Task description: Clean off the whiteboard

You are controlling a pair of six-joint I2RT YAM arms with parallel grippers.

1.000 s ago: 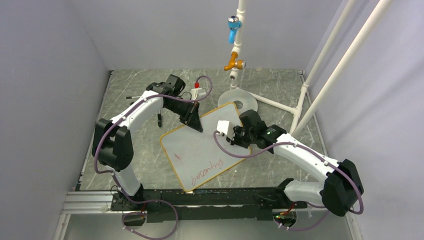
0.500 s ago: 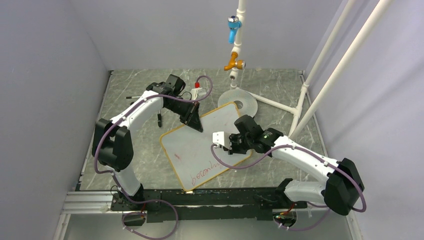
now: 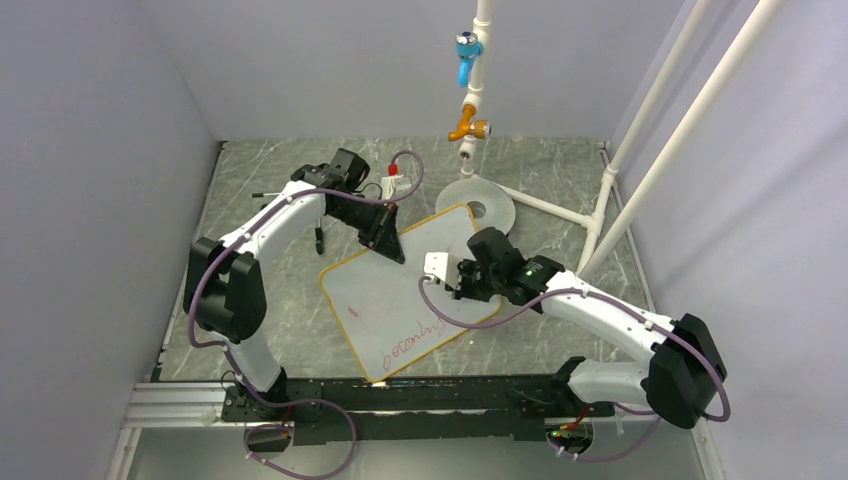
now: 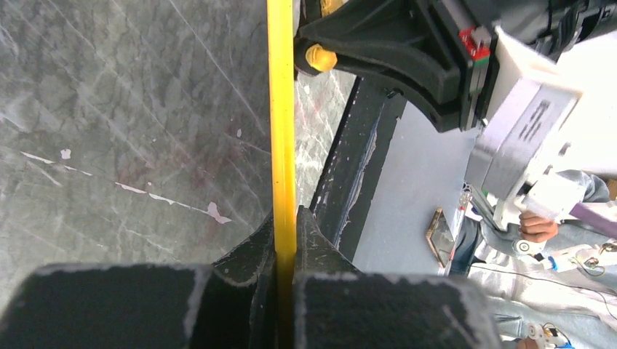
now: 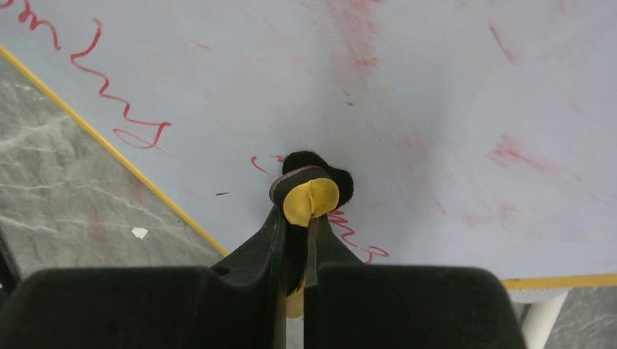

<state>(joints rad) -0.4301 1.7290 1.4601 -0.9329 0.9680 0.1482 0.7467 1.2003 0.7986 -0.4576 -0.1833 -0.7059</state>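
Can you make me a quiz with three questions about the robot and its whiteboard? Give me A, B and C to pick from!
1. Where is the eraser that the right gripper holds?
A on the whiteboard
B on the table
C up by the taps

2. What colour is the writing?
A blue
B red
C green

3. What is the left gripper doing?
A hanging open
B gripping a pen
C pinching the whiteboard's edge

Answers: 1 A, its tip meets the white surface; 2 B, red squiggles run along the front edge; 3 C, the yellow frame is clamped in it.
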